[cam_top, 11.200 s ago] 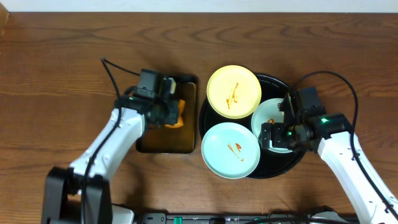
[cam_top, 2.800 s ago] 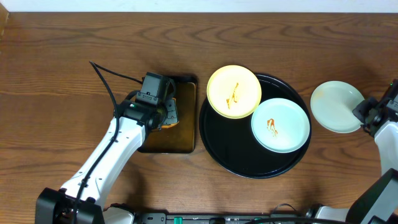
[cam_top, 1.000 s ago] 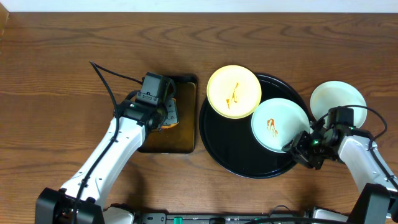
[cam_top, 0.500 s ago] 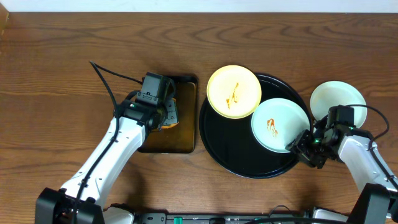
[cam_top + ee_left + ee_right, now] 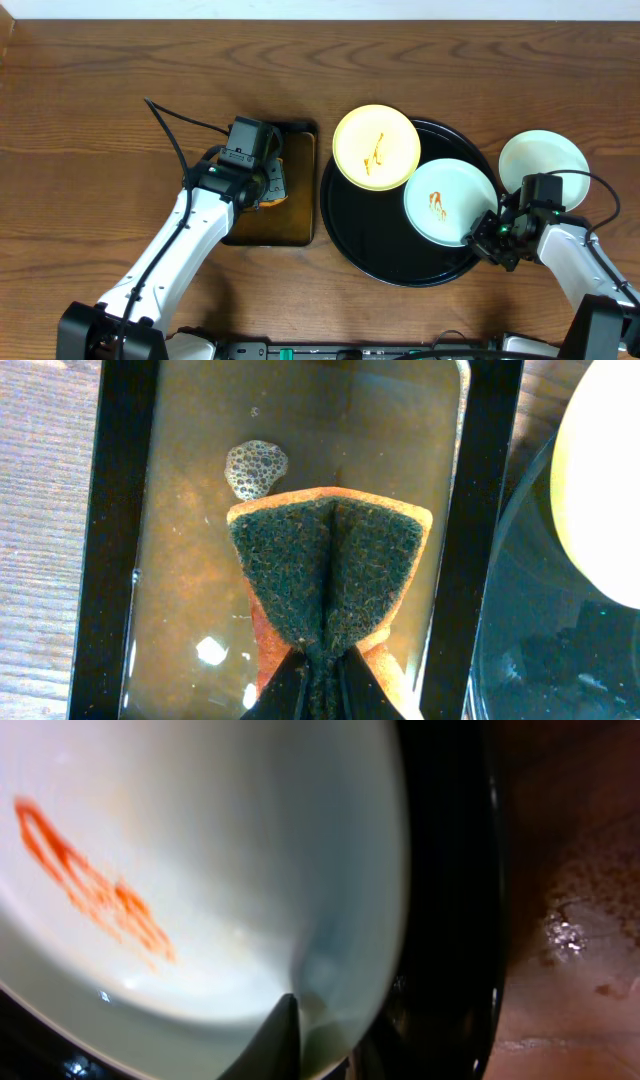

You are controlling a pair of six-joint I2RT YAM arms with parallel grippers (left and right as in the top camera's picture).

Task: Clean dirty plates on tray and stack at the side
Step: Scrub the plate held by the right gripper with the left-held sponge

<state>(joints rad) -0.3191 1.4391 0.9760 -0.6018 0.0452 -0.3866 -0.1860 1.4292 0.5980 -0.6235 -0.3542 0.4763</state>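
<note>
The round black tray (image 5: pixel 372 245) holds a pale yellow plate (image 5: pixel 376 147) with a sauce streak at its back edge. A mint-white dirty plate (image 5: pixel 450 203) with an orange-red smear (image 5: pixel 90 885) lies on its right side. My right gripper (image 5: pixel 487 235) is at that plate's near right rim, shut on it. In the right wrist view one finger (image 5: pixel 285 1040) lies inside the plate (image 5: pixel 200 840) and the other sits under the rim. My left gripper (image 5: pixel 262 185) hangs over the brown pan, shut on a folded green-and-orange sponge (image 5: pixel 325 560).
The rectangular dark brown pan (image 5: pixel 300 215) with soapy water and a foam patch (image 5: pixel 255 468) lies left of the tray. A clean mint-white plate (image 5: pixel 543 158) rests on the table right of the tray. The wood by the tray's rim (image 5: pixel 570 920) looks wet.
The right gripper has edged in and its jaws have closed on the smeared plate's rim. The left arm and sponge have not moved.
</note>
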